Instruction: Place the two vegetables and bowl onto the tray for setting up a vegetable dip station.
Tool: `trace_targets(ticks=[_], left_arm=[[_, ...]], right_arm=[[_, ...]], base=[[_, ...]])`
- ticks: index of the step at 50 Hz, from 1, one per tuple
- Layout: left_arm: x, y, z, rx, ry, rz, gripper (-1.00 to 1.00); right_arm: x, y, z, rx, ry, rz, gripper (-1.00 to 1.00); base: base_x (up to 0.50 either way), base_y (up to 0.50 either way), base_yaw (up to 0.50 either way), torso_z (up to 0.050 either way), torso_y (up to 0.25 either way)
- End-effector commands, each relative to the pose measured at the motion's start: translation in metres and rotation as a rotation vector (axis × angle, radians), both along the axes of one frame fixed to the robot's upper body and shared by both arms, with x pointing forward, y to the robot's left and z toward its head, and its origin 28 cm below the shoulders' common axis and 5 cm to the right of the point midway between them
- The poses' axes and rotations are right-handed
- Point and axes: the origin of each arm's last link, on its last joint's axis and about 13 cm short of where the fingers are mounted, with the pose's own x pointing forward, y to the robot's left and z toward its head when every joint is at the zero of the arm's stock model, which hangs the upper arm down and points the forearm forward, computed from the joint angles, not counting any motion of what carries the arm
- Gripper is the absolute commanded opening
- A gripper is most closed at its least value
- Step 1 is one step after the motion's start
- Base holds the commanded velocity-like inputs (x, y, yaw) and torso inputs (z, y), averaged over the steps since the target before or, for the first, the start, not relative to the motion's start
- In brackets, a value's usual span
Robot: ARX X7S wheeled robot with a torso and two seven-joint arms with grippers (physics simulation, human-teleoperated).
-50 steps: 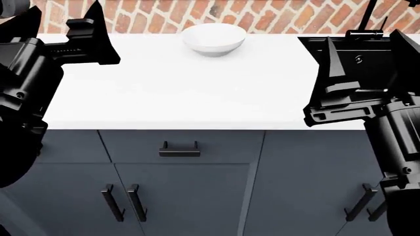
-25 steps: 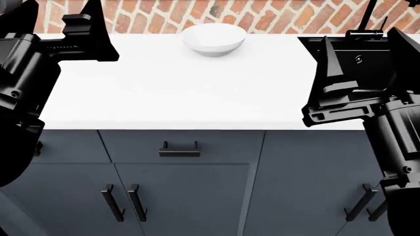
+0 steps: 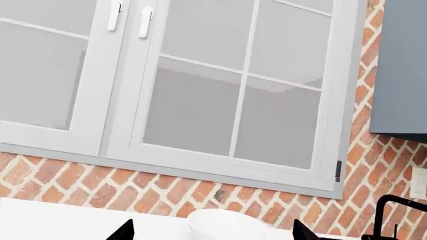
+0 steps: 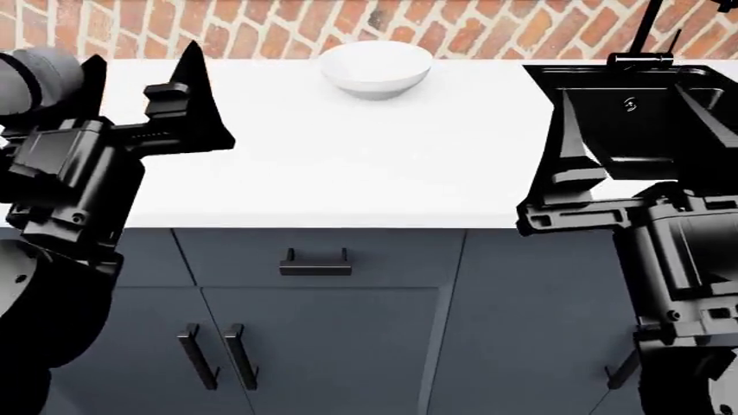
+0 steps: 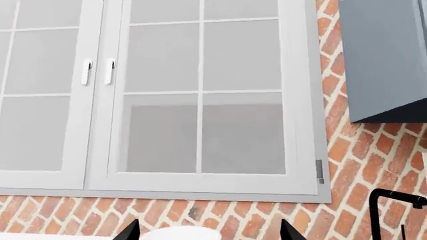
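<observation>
The white bowl (image 4: 376, 67) stands at the back of the white counter (image 4: 346, 164), by the brick wall. It also shows in the left wrist view (image 3: 227, 225) and, as a rim only, in the right wrist view (image 5: 180, 234). My left gripper (image 4: 121, 73) hangs open and empty over the counter's left end, well short of the bowl. My right gripper (image 4: 640, 130) is open and empty over the counter's right end, next to the sink. Both wrist views show wide-spread black fingertips (image 3: 123, 231) (image 5: 130, 231) with nothing between them. The cucumber, the carrot and the tray are out of view.
A black sink (image 4: 645, 95) with a black faucet (image 4: 644, 35) is set into the counter at the right. Dark cabinet doors and a drawer with a handle (image 4: 314, 262) lie below the counter's front edge. A brick wall (image 4: 461, 26) and a white window (image 3: 200, 100) stand behind.
Both arms have come down and nearer to the counter's front edge; the left gripper has also shifted right. The bowl has not moved. Both grippers stay open.
</observation>
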Motion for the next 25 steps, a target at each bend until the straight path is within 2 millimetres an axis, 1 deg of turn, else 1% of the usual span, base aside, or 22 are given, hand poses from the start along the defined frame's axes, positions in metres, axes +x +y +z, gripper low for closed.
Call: trace_targets(ticks=[1, 2, 3, 4, 7, 9, 15, 16, 17, 18, 25], left_arm=[[0.007, -0.013, -0.061, -0.070, 0.092, 0.017, 1.00], [0.011, -0.013, -0.067, -0.098, 0.132, 0.015, 1.00], [0.012, -0.012, -0.069, -0.107, 0.139, 0.020, 1.00], [0.013, -0.012, -0.070, -0.113, 0.134, 0.016, 1.00], [0.013, -0.010, -0.067, -0.125, 0.124, 0.025, 1.00], [0.013, -0.012, -0.068, -0.119, 0.101, 0.035, 1.00], [0.012, -0.012, -0.071, -0.123, 0.114, 0.034, 1.00], [0.010, -0.012, -0.072, -0.113, 0.130, -0.006, 1.00], [0.010, -0.012, -0.072, -0.135, 0.133, -0.013, 1.00], [0.010, -0.013, -0.073, -0.109, 0.133, 0.002, 1.00], [0.009, -0.012, -0.070, -0.095, 0.129, 0.005, 1.00]], right_arm=[[0.007, 0.014, -0.036, 0.027, 0.047, 0.004, 1.00], [0.010, 0.016, -0.042, 0.045, 0.053, 0.011, 1.00], [0.011, 0.016, -0.044, 0.066, 0.055, 0.024, 1.00], [0.012, 0.017, -0.047, 0.045, 0.054, 0.012, 1.00], [0.011, 0.017, -0.046, 0.063, 0.020, 0.001, 1.00], [0.011, 0.017, -0.045, 0.077, 0.014, 0.002, 1.00], [0.009, 0.018, -0.045, 0.027, 0.031, 0.013, 1.00], [0.009, 0.019, -0.046, 0.006, 0.040, 0.020, 1.00], [0.009, 0.019, -0.046, 0.009, 0.039, 0.019, 1.00], [0.009, 0.019, -0.046, 0.012, 0.039, 0.027, 1.00], [0.008, 0.019, -0.046, 0.010, 0.038, 0.032, 1.00]], base=[[0.00, 0.00, 0.00, 0.000, 0.000], [0.00, 0.00, 0.00, 0.000, 0.000], [0.00, 0.00, 0.00, 0.000, 0.000], [0.00, 0.00, 0.00, 0.000, 0.000], [0.00, 0.00, 0.00, 0.000, 0.000], [0.00, 0.00, 0.00, 0.000, 0.000], [0.00, 0.00, 0.00, 0.000, 0.000], [0.00, 0.00, 0.00, 0.000, 0.000], [0.00, 0.00, 0.00, 0.000, 0.000], [0.00, 0.00, 0.00, 0.000, 0.000], [0.00, 0.00, 0.00, 0.000, 0.000]])
